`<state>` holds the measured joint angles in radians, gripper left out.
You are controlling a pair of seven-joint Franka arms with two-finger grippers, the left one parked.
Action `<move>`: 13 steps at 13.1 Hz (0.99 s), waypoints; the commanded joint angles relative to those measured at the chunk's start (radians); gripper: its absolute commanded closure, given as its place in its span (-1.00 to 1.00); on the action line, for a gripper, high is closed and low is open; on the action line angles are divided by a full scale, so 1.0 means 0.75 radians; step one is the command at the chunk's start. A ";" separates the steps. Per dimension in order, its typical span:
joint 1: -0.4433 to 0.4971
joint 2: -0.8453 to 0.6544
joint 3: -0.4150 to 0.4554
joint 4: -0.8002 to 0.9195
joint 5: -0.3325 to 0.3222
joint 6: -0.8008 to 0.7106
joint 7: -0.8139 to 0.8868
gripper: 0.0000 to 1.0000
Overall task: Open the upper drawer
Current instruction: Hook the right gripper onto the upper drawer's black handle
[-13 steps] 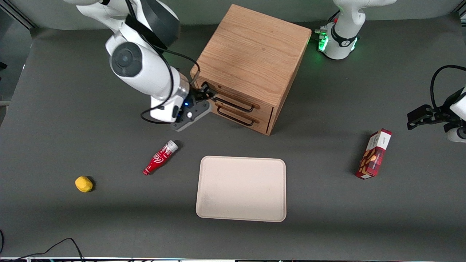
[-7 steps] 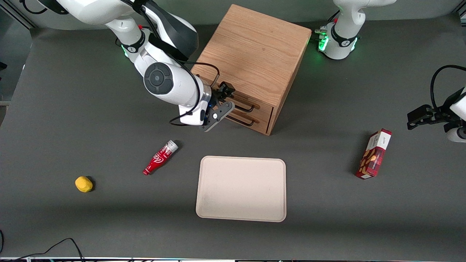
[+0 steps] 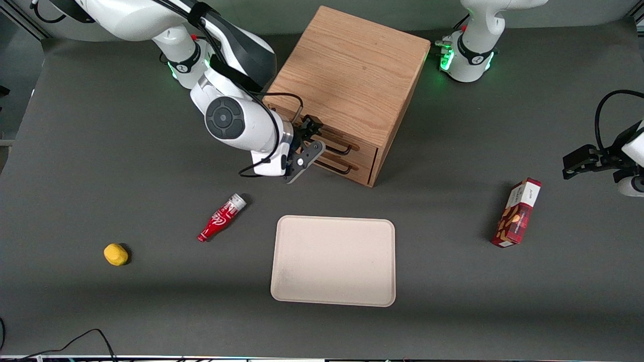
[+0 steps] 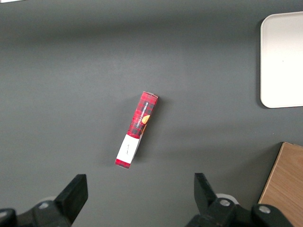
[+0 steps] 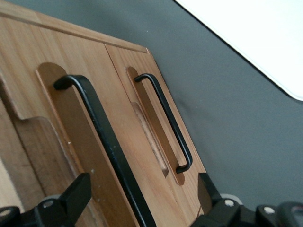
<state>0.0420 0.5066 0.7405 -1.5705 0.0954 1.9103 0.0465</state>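
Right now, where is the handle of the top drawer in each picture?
Front view: the upper drawer's handle is on the oak cabinet front, above the lower handle, with the gripper at it.
Right wrist view: the upper drawer's handle runs between the open fingers.
Left wrist view: not in it.
Shared landmark: the pale tray.
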 commanded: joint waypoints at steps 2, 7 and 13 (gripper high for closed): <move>-0.011 0.003 0.009 -0.031 0.020 0.040 -0.040 -1.00; -0.013 0.018 -0.001 -0.047 0.006 0.087 -0.076 -1.00; -0.015 0.040 -0.022 -0.043 -0.004 0.122 -0.105 -1.00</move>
<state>0.0321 0.5312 0.7303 -1.6016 0.0951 1.9728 -0.0069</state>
